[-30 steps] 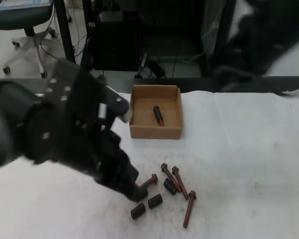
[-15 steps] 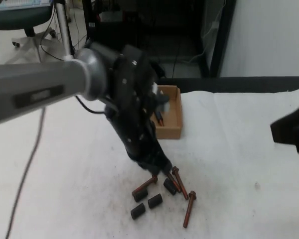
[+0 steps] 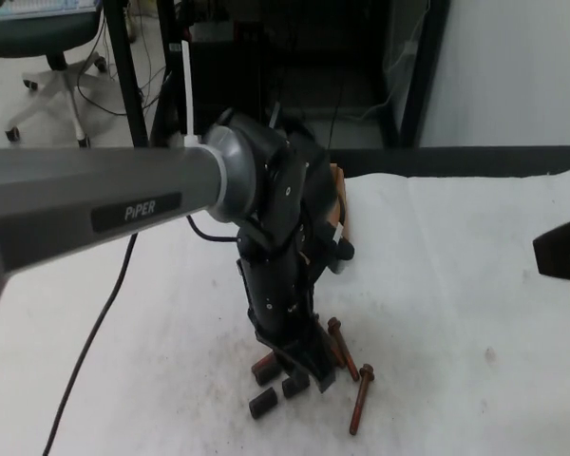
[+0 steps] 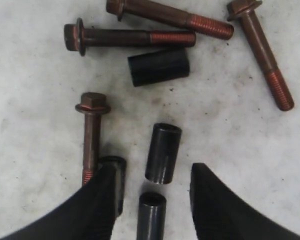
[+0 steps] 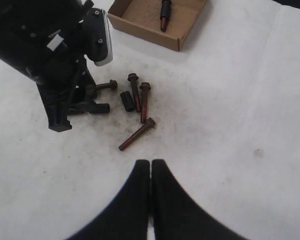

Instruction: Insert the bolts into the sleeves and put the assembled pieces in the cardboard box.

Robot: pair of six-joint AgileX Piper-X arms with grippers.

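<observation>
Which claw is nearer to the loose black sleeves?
Left. The left claw is open right at the sleeves, with one lying in its gap. The right claw is shut and apart from them, beyond the bolts.

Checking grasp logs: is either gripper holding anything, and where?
Nothing. Left gripper open astride a sleeve, not gripping; right gripper shut, empty.

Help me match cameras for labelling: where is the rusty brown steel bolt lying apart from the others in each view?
High view: the lone rusty brown steel bolt lies low, right of centre.
Left wrist view: the bolt has its head beside the two parallel bolts' tips.
Right wrist view: the bolt slants on the cluster's side away from the cardboard box.
Shared landmark: those two parallel bolts.
</observation>
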